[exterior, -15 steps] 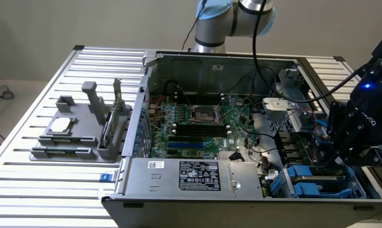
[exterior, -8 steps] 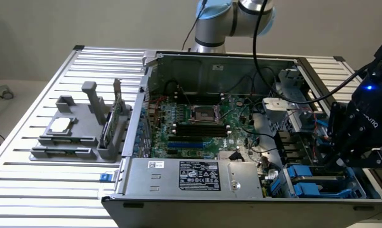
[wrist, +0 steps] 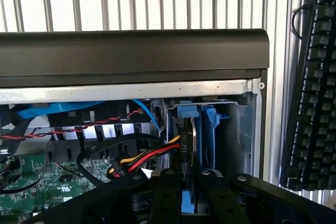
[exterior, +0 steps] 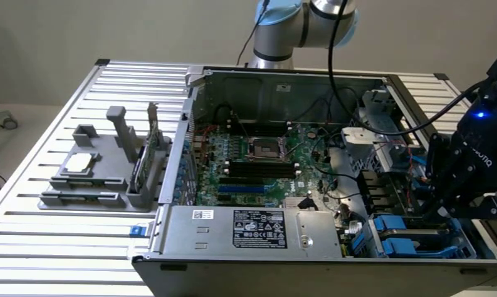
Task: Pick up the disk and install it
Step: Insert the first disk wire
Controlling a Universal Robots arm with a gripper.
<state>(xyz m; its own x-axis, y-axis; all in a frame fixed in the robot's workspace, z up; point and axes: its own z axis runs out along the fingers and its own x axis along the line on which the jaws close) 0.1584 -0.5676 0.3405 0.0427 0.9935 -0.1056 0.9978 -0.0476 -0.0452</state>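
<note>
While its fingertips are cut off, the tool (wrist: 189, 195) pinches the disk (wrist: 187, 153), half-hidden in the bay (wrist: 223, 135).

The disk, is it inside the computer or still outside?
Partly in. The disk stands on edge in the blue bay at the case's corner, with the gripper closed on its edge.

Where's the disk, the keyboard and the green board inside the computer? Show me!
disk (wrist: 188, 142): wrist view, on its thin silver edge standing between the blue rails.
keyboard (wrist: 315, 93): wrist view, on its black keys.
green board (exterior: 257, 164): exterior view, on the middle of the board inside the case.
</note>
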